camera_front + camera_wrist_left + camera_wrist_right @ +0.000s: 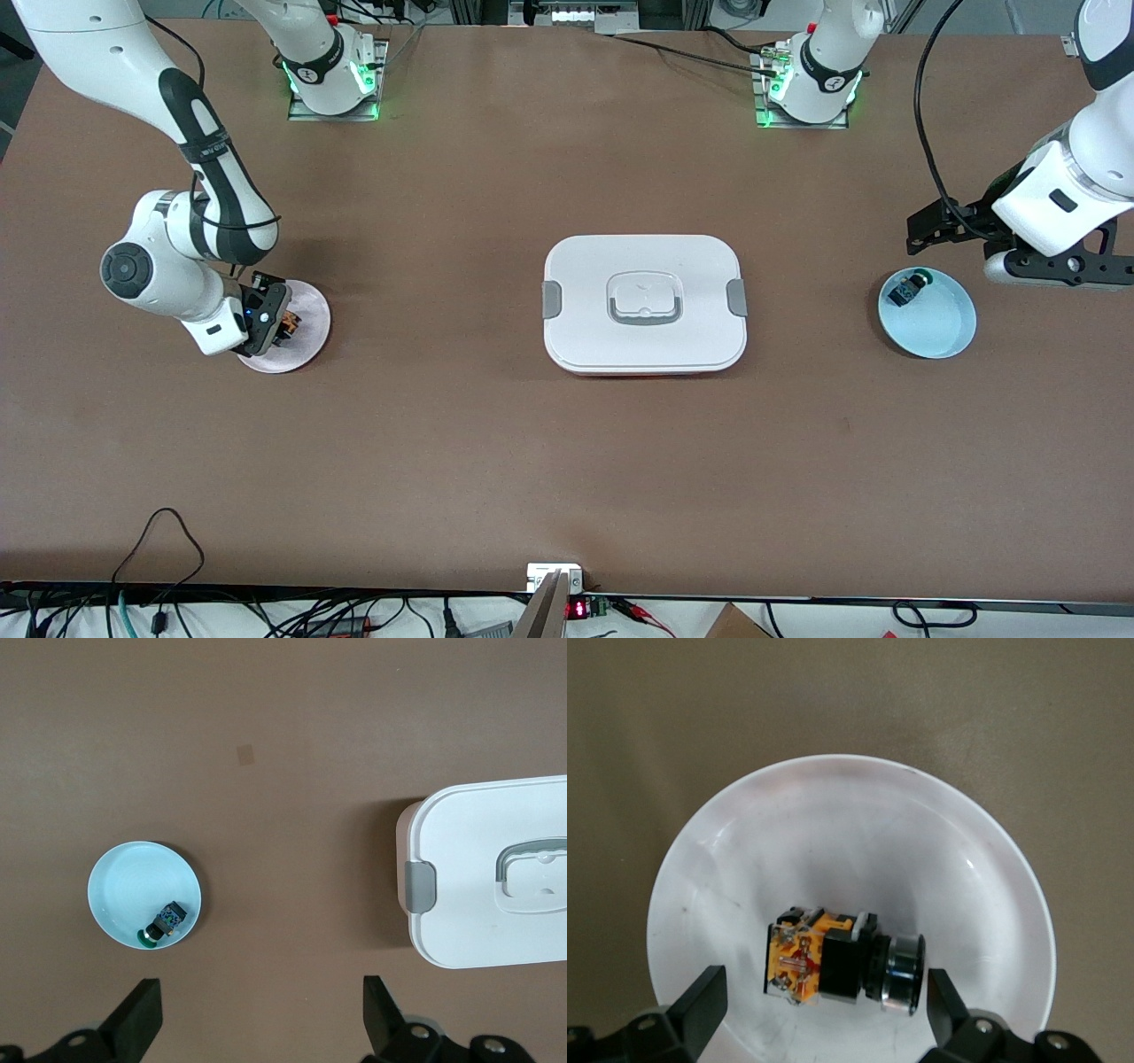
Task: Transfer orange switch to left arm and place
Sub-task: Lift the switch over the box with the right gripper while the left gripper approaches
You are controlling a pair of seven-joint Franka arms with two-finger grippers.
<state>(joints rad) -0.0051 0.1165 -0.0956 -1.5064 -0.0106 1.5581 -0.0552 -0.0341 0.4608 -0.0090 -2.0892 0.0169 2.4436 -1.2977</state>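
Note:
The orange switch (289, 324) (799, 958) lies on its side in a pale pink plate (308, 348) (744, 824) toward the right arm's end of the table. My right gripper (280, 321) (824, 1008) is low over that plate and open, one finger on each side of the switch, with a gap at both ends. The white box (585, 266) (478, 833) sits closed at the table's middle. My left gripper (923, 234) (261, 1012) hangs open and empty over bare table beside a light blue plate (941, 335) (120, 881).
A small dark blue-and-green component (905, 291) (166, 920) lies in the blue plate. The two arm bases (330, 75) (808, 84) stand at the table edge farthest from the front camera. Cables and a small device (555, 578) line the nearest edge.

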